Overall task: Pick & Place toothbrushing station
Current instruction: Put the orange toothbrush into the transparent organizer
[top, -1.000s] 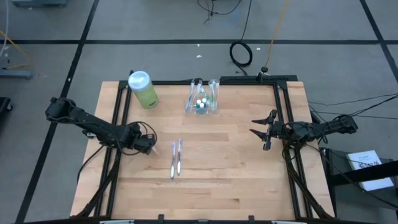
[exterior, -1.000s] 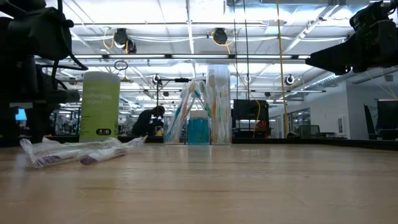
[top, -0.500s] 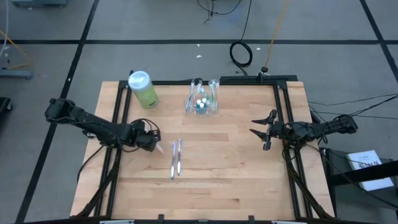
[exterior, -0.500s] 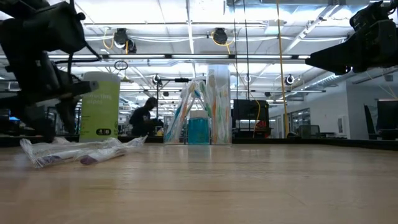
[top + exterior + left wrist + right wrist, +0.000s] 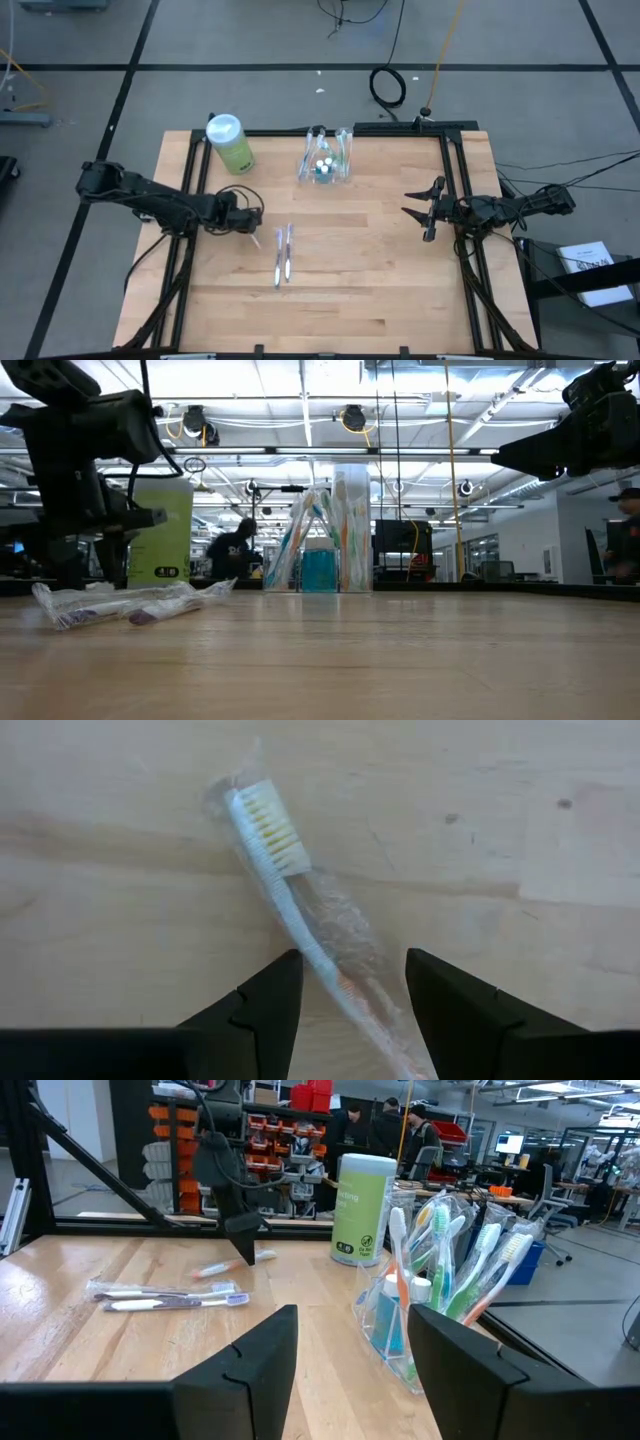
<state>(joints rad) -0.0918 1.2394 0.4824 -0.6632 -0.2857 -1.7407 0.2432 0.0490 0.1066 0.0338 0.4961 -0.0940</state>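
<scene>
The toothbrushing station [image 5: 327,161], a clear plastic holder with upright toothbrushes and a blue item inside, stands near the far edge of the wooden table [image 5: 380,290], about midway across, untouched by either arm. A light-green bottle with a white cap [image 5: 229,143] stands to its left, well apart from it. The left gripper [image 5: 252,223] sits low over the table at the left side, fingers spread apart and holding nothing; directly beneath it lies a wrapped toothbrush with white bristles [image 5: 290,910], positioned between the two fingers in the left wrist view. Two further wrapped toothbrushes [image 5: 283,253] lie side by side near the table's centre, just right of that gripper. The right gripper [image 5: 420,213] hangs above the table's right side, fingers parted and empty, well apart from the station. A person [image 5: 232,550] is visible in the room beyond.
</scene>
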